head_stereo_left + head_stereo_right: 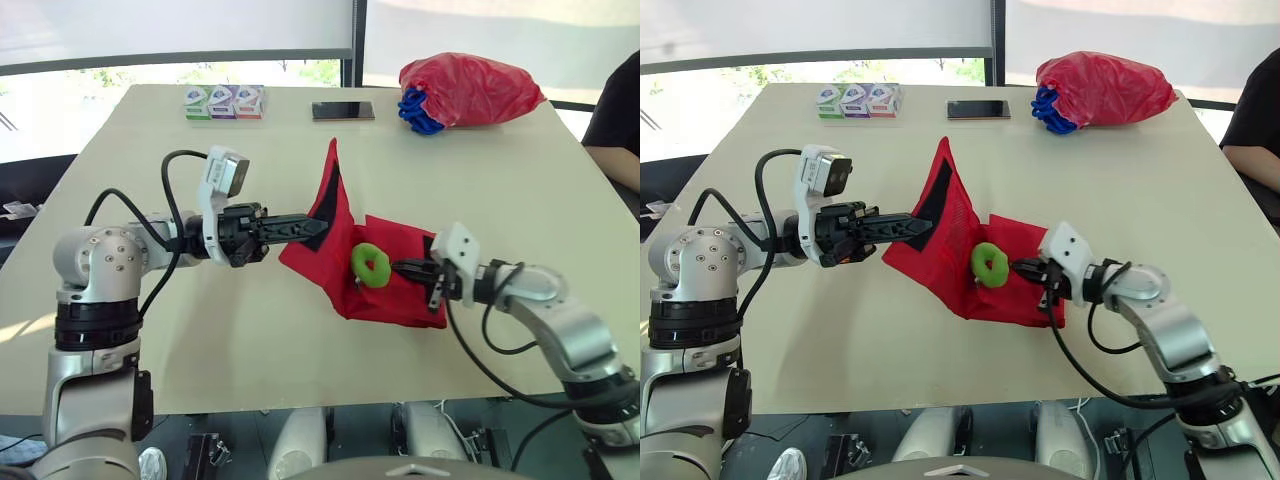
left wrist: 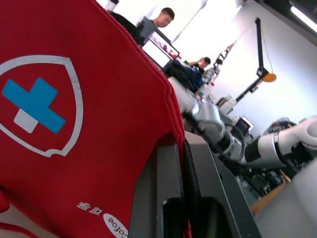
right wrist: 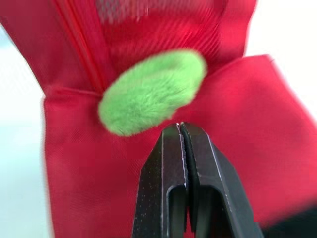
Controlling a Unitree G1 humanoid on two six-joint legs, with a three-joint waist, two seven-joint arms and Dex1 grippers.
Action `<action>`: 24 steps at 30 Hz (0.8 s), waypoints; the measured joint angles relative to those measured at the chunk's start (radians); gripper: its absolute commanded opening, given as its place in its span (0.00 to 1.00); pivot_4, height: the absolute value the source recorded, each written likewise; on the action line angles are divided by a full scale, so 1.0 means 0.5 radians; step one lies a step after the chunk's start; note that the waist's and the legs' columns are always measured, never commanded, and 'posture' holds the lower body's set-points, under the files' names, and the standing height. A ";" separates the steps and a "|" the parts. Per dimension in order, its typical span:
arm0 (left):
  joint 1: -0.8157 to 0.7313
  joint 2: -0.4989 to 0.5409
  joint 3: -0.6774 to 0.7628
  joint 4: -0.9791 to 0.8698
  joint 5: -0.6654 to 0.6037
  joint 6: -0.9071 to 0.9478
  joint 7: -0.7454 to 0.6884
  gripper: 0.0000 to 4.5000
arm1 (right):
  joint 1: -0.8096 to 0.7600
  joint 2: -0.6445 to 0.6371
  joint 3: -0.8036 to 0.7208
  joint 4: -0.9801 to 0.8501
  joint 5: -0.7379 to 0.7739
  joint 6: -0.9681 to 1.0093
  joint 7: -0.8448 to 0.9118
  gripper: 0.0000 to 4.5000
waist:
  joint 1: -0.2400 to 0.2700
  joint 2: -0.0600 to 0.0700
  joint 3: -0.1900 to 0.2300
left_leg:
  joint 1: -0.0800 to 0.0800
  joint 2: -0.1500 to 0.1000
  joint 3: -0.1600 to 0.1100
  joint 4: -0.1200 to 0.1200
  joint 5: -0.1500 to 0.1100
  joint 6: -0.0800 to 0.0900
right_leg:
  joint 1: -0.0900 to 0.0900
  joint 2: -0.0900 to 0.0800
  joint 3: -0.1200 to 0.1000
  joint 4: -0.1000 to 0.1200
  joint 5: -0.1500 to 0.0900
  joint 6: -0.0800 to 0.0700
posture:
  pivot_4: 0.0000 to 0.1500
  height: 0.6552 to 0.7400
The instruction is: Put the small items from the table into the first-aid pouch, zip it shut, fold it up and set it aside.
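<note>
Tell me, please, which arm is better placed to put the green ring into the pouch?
Right. The right gripper is next to the green ring at the pouch; the left gripper holds its flap up.

White blue-cross shield emblem and oval "cofoe" logo (partly cut off) on the red pouch

Colours: pouch and ring.
Red pouch, white shield outline, blue-white cross beside black left gripper; lime-green ring at black right gripper.
</note>
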 measured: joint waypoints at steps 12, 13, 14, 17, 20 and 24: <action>-0.301 -0.360 -0.427 0.224 0.280 -0.202 -0.197 0.00 | 0.631 -0.205 -0.967 -0.467 0.623 0.127 0.052 0.31 | 0.025 0.001 0.002 | -0.005 -0.001 -0.003 0.002 -0.005 0.010 | 0.000 0.002 -0.003 -0.002 0.000 0.001 | 1.00 1.00; -0.306 -0.412 -0.463 0.263 0.300 -0.211 -0.200 0.00 | 0.662 -0.205 -1.030 -0.511 0.696 0.146 0.041 0.43 | 0.028 0.001 0.002 | -0.006 -0.001 -0.003 0.002 -0.006 0.010 | 0.000 0.002 -0.002 -0.002 0.000 0.001 | 1.00 1.00; -0.305 -0.431 -0.485 0.277 0.317 -0.217 -0.200 0.00 | 0.674 -0.205 -1.054 -0.532 0.725 0.153 0.037 0.51 | 0.028 0.001 0.002 | -0.005 -0.001 -0.003 0.002 -0.006 0.010 | 0.000 0.002 -0.002 -0.002 0.000 0.001 | 1.00 1.00; -0.314 -0.604 -0.629 0.454 0.466 -0.306 -0.209 0.00 | 0.793 -0.209 -1.152 -0.662 0.860 0.172 -0.043 0.86 | 0.028 0.001 0.001 | -0.005 -0.001 -0.003 0.002 -0.006 0.010 | 0.001 0.003 -0.002 -0.002 0.000 0.001 | 1.00 1.00; -0.374 -0.771 -0.649 0.636 0.554 -0.361 -0.181 0.00 | 0.846 -0.212 -1.178 -0.685 0.883 0.185 -0.113 0.99 | 0.039 0.001 0.001 | -0.007 -0.001 -0.004 0.004 -0.006 0.011 | 0.000 0.003 -0.002 -0.002 0.000 0.002 | 1.00 1.00; -0.431 -0.950 -0.660 0.820 0.649 -0.407 -0.144 0.00 | 0.875 -0.229 -1.218 -0.747 0.941 0.188 -0.194 0.99 | 0.043 0.001 0.001 | -0.007 -0.002 -0.004 0.004 -0.006 0.012 | 0.000 0.003 -0.002 -0.003 0.000 0.002 | 1.00 1.00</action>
